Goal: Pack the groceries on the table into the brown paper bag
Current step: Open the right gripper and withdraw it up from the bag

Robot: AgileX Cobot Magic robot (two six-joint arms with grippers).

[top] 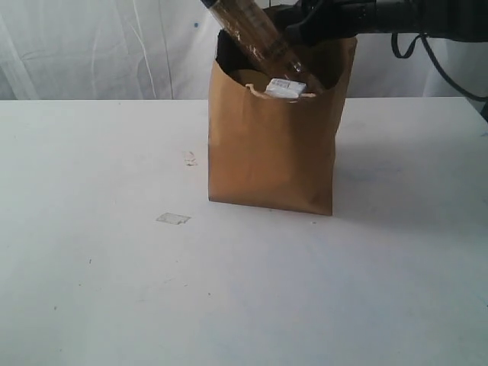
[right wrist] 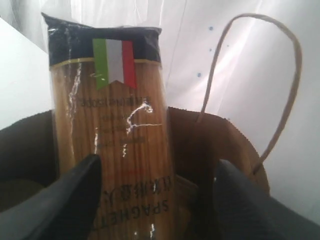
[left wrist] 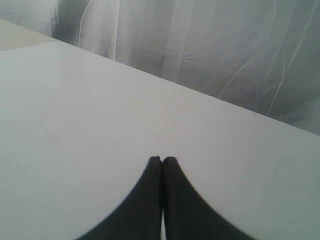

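Glossy long spaghetti packet (right wrist: 112, 145) — slanting from boxy brown paper bag (top: 271, 160).

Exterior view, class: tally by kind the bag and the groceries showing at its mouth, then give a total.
brown paper bag: 1
spaghetti packet: 1
small white carton: 1
Total: 3
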